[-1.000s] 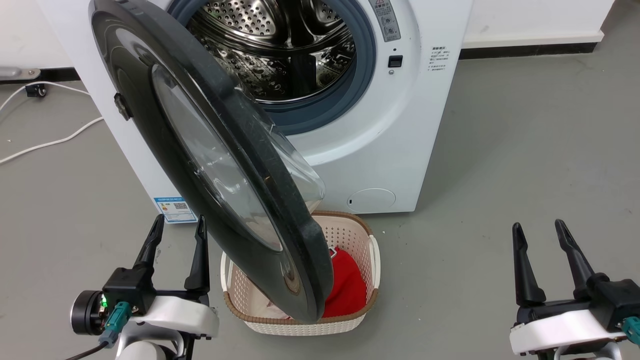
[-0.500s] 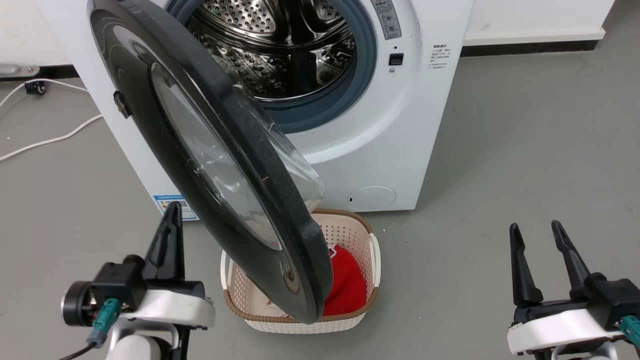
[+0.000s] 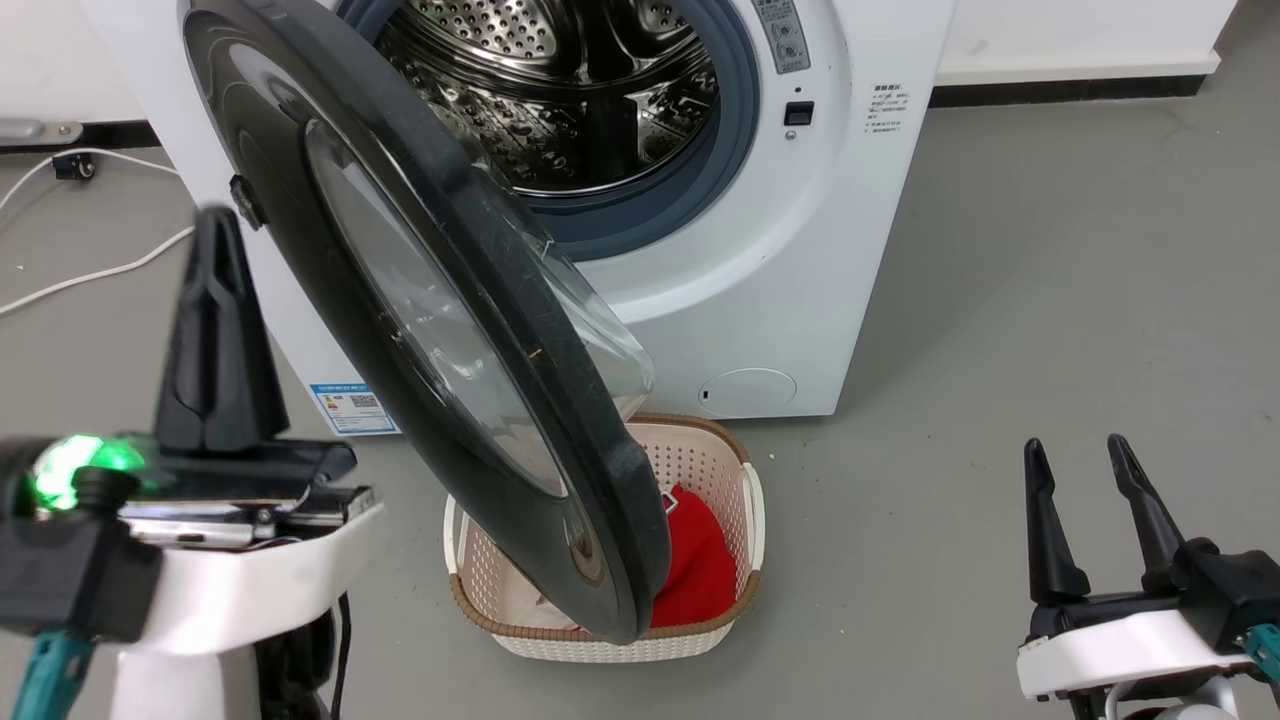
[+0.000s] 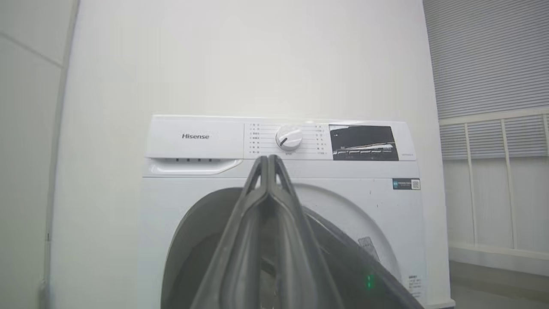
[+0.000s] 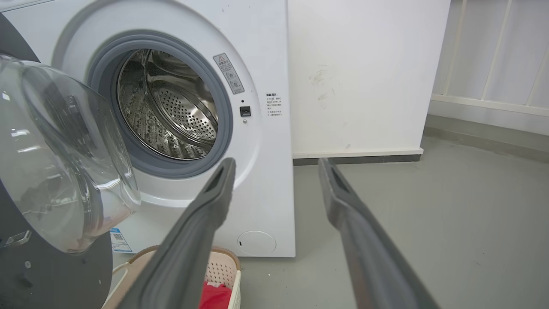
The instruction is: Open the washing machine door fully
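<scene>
Washing machine door (image 3: 430, 320) partly open, swung out from the robot's-left side of the washing machine (image 3: 800, 280) and standing almost edge-on to the head camera, not folded back against the white front. Glass bowl (image 5: 55, 159) bulging toward the steel drum (image 3: 560, 90). Grey gasket (image 3: 690, 190) and drum partly exposed. Lower rim of the door overlapping a cream laundry basket (image 3: 745, 510) in the head view, with a red garment (image 3: 695, 575) inside; basket just in front of the machine's base. Blue label (image 3: 345, 408) low on the front, left of the door. Control dial (image 4: 288, 137) on the top panel, in the left wrist view.

Left gripper (image 3: 215, 225) raised at the lower left, fingers pressed together on nothing, near the door's outer face with no contact seen. Right gripper (image 3: 1073, 445) low at the right over the grey floor (image 3: 1050, 250), fingers spread and empty, well apart from the machine. White cable (image 3: 90, 275) on the floor at the far left.
</scene>
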Motion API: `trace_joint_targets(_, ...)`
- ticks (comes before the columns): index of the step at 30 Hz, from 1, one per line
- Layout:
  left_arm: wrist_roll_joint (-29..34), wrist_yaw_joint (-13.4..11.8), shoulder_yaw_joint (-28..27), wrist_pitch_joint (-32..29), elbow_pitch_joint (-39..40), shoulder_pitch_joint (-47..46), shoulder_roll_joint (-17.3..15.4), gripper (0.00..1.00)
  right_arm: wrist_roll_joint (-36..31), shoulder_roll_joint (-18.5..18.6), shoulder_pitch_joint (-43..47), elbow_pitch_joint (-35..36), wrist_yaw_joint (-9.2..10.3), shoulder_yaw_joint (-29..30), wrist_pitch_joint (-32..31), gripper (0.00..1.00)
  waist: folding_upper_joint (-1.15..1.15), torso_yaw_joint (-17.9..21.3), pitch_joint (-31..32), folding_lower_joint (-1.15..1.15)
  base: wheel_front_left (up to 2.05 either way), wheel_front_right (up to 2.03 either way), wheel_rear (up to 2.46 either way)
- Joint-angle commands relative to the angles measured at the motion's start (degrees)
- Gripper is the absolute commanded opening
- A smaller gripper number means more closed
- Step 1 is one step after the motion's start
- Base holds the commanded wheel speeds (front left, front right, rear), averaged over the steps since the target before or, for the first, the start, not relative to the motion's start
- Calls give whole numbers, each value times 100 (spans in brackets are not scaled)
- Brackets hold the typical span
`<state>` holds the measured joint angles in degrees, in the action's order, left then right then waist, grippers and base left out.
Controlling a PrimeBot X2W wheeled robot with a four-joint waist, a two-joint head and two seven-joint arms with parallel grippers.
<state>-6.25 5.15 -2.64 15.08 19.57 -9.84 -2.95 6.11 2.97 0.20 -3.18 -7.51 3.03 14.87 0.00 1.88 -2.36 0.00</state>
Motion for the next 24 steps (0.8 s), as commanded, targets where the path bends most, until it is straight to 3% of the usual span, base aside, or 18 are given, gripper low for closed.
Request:
trace_joint_targets(1, -10, -19, 58, 12, 224, -116, 5, 0, 33, -18, -63, -11, 4, 4, 22, 100, 0, 6, -8, 0, 0, 0, 0)
trace_joint_targets(9, 88, 100, 1032, 11, 1138, -392, 7, 0, 92, -18, -84, -72, 4, 23, 23, 100, 0, 49, -8, 0, 0, 0, 0)
trace_joint_targets(17, -46, 194, 2316, 3, 490, -12, -16, 0, 193, -18, -36, -154, 4, -3, 27, 100, 0, 83, 44, 0, 0, 0, 0)
trace_joint_targets(24, -541, 220, 3114, -777, -366, 478, -242, 0, 225, -18, 28, -204, 4, 4, 26, 100, 0, 45, 55, 0, 0, 0, 0)
